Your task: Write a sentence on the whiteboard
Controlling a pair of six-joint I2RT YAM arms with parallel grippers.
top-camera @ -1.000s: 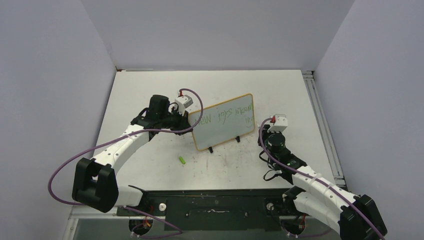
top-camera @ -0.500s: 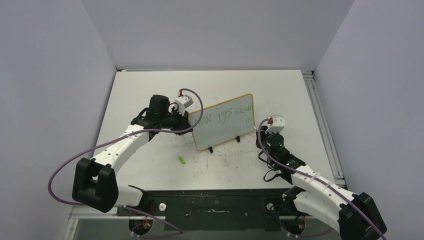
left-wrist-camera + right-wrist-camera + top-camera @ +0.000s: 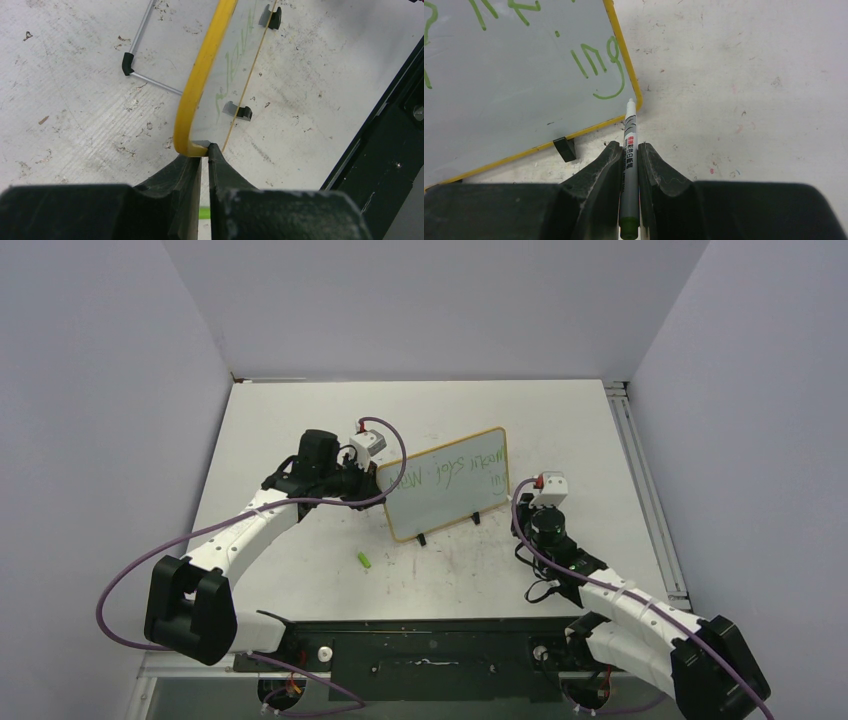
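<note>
Top external view: small rectangular yellow-framed whiteboard (image 3: 440,505) stands tilted on black feet mid scuffed white surface (image 3: 560,420), open room on every side; small green piece (image 3: 365,560) lies near its front. Nearly closed, left claw (image 3: 205,150) pinches the board's left frame edge. Nearly closed likewise, right claw (image 3: 629,149) grips a white-barrelled marker (image 3: 630,131), tip just beside the board's lower right corner, below the green handwritten sentence (image 3: 445,473).

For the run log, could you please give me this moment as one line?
left gripper: shut on whiteboard corner | right gripper: shut on marker, tip beside frame corner | sentence: green, two lines
</note>
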